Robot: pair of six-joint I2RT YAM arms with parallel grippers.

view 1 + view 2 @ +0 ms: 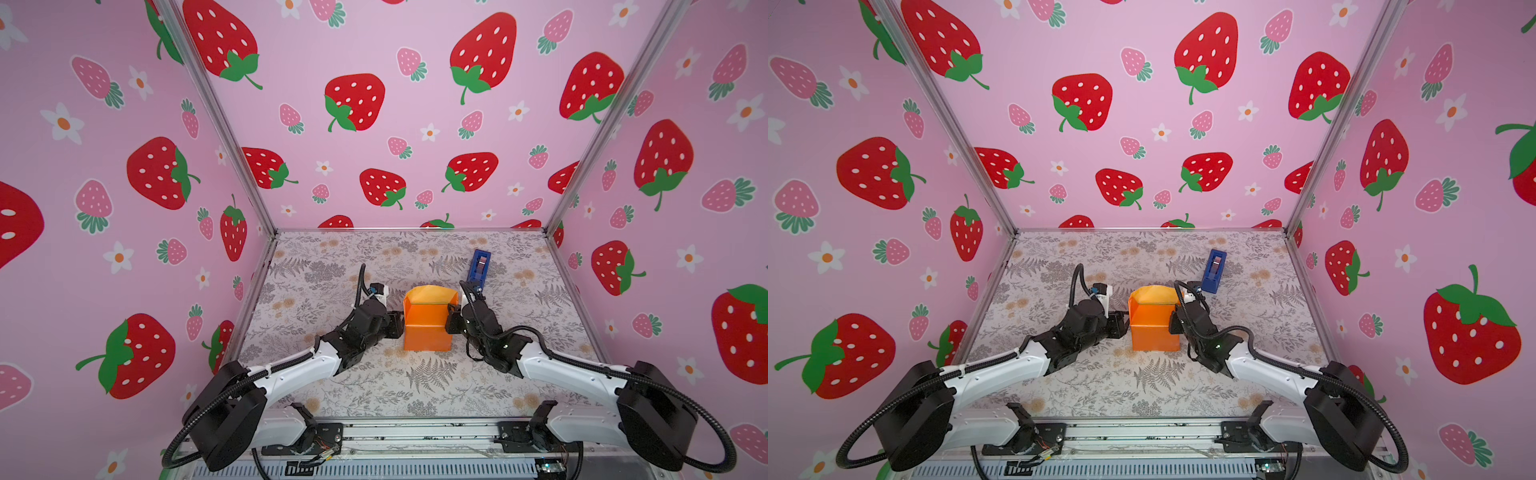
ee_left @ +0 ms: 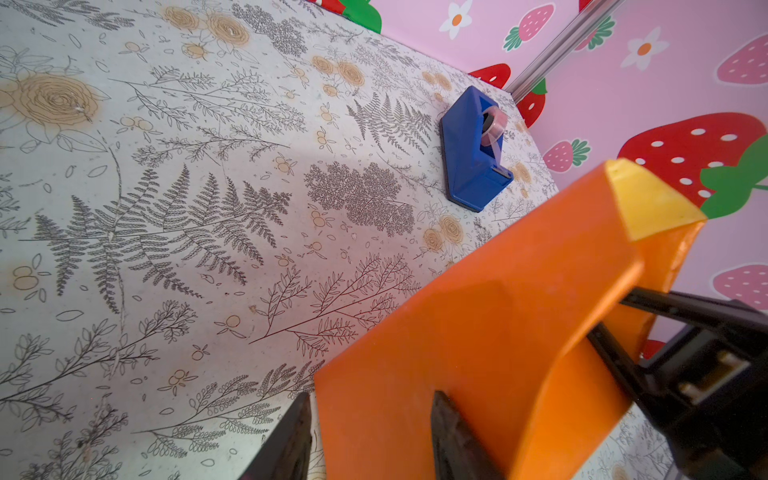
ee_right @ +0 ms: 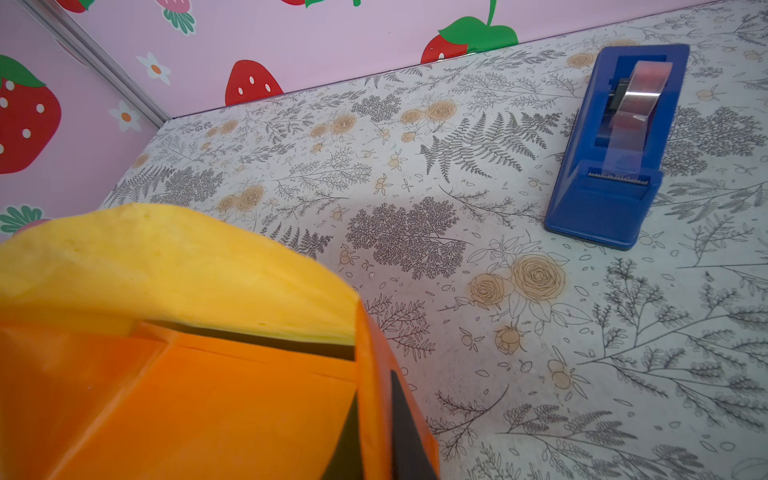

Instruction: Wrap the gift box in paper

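The paper (image 1: 428, 328) stands in the middle of the table (image 1: 415, 386), folded into a glossy orange block between my two arms in both top views. My right end effector (image 3: 376, 440) is pressed together, pinching an upright orange edge of the paper at the block's right side. Only the dark tips of its fingers (image 3: 405, 432) show, cut off by the frame. My left end effector (image 2: 370, 440) sits against the block's left side with its fingers (image 2: 453, 440) standing apart, one across the orange face and one just off its edge over the table. They squeeze nothing, though they run out of the picture. The gift box is hidden: the paper covers every side I can see, and the dark slit under the pale yellow flap (image 3: 166, 266) is too narrow to show what lies in it. That flap rises at the block's far side. The blue tape dispenser (image 3: 611, 158) stands on the table beyond the block, near my right arm and apart from the paper, with a clear roll of tape (image 3: 640, 95) and a toothed cutter at its front. Its blue faces look plain to me, and the roll's reddish core is blurred through the tape, so I cannot read any print there. In the left wrist view my right end effector (image 2: 698, 374) is half hidden behind the orange fold.
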